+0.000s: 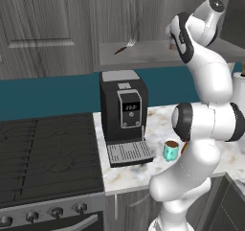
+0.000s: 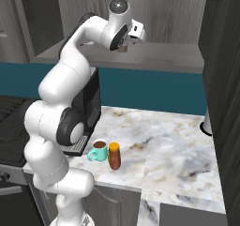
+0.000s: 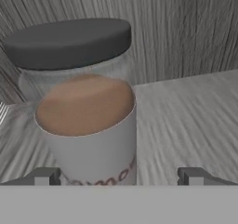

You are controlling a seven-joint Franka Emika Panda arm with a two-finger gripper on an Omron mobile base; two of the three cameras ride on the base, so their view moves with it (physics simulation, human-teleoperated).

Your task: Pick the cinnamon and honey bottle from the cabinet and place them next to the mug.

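Reaching stage: the hand (image 3: 119,176) is standing at the cabinet (image 1: 43,28) shelf niche with its jaws spread fully wide, holding nothing.
Cinnamon (image 3: 86,102): is standing upright on the shelf, directly between the two fingertips (image 3: 44,176) and close in front of the camera, grey cap and brown fill showing (whether a pad is touching it, I cannot tell).
Honey bottle (image 2: 114,155): is already standing on the table (image 2: 159,140), just beside the mug (image 2: 98,151).
Risk one: closing off-centre is likely to tip the slim jar against the niche's back wall, or push it deeper.
Risk two: withdrawing too low is liable to drag the jar along the shelf lip and spill it onto the table.
Risk three: setting down carelessly could knock the bottle or the mug, since the landing spot is getting crowded.
Surroundings: a coffee machine (image 1: 123,112) is standing left of the mug, a stove (image 1: 48,153) beyond it; a fork (image 1: 125,46) is lying on the shelf.
Obstruction: the arm's own elbow is hanging over the mug area.
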